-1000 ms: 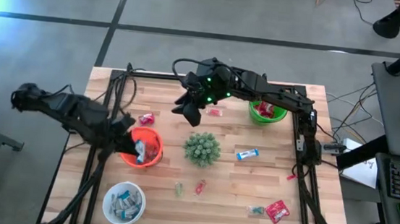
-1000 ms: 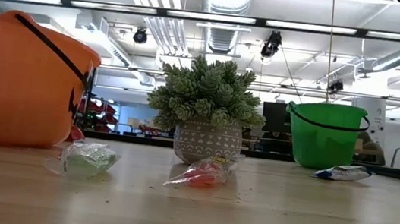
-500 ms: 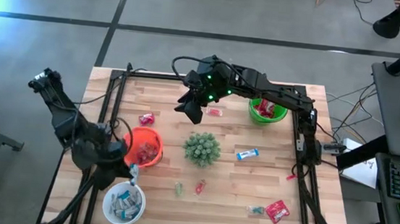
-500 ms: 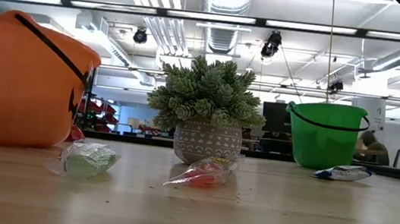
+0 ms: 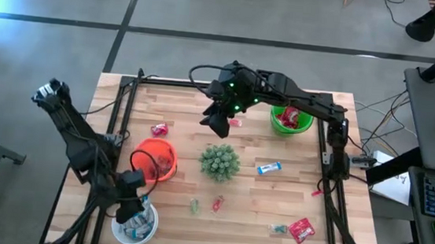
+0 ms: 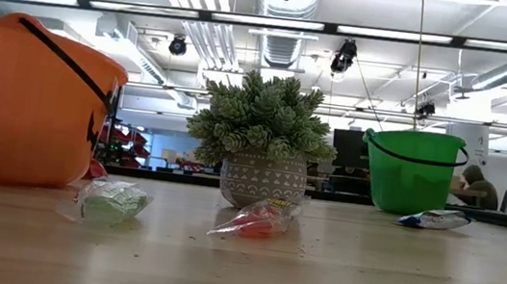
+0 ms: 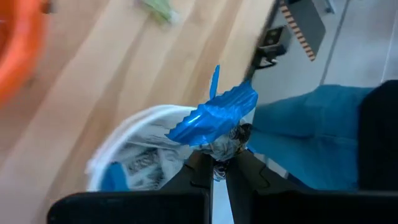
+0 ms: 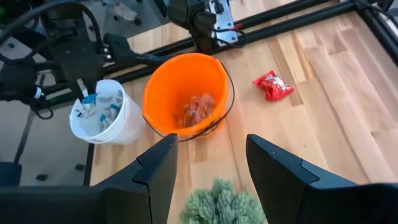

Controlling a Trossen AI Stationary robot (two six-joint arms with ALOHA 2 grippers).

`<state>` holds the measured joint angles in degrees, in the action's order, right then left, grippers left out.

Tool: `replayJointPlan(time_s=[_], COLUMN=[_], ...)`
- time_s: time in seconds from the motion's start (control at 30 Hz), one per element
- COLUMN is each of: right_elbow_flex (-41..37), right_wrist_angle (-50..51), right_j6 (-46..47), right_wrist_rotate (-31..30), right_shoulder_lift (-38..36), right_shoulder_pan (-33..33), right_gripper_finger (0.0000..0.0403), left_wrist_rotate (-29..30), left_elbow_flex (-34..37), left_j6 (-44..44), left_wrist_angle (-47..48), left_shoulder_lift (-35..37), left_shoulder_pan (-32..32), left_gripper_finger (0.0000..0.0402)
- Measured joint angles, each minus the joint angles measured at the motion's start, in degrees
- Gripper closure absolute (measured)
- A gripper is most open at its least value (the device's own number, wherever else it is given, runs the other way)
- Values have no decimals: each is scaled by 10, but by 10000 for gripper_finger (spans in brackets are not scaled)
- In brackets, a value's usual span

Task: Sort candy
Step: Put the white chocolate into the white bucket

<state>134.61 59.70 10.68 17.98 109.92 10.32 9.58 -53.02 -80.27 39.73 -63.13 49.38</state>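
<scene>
Left hand [image 7: 219, 167] pinches a blue wrapper [image 7: 214, 118]; print seemingly unreadable.

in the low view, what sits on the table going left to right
Orange bucket → crumpled green-wrapped candy → red-wrapped candy in front of the potted spiky green plant → green bucket → blue-and-white candy bar.

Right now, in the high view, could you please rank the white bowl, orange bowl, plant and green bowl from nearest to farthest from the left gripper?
1. White bowl, directly beneath the left gripper.
2. Orange bowl, just behind it.
3. Plant, table centre.
4. Green bowl, far right corner.
</scene>
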Motion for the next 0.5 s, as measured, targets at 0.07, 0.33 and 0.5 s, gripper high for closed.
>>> replayJointPlan(time_s=[0.07,0.33,0.5], right_elbow_flex=[0,0,0], right_wrist_angle=[5,6,6], right_j6=[-7,-9,-9], right_wrist_rotate=[0,0,0], right_shoulder_lift=[-9,-33,-40], right_shoulder_pan=[2,8,9], right_gripper_finger=[222,222,222], left_wrist_rotate=[-1,-29,-56], left_elbow_flex=[-24,-163,-236], left_j6=[-3,-31,-33], left_wrist_angle=[10,164,253], left_shoulder_lift=[-16,-96,-149], left_shoulder_pan=[4,38,61], left_gripper_finger=[401,401,401])
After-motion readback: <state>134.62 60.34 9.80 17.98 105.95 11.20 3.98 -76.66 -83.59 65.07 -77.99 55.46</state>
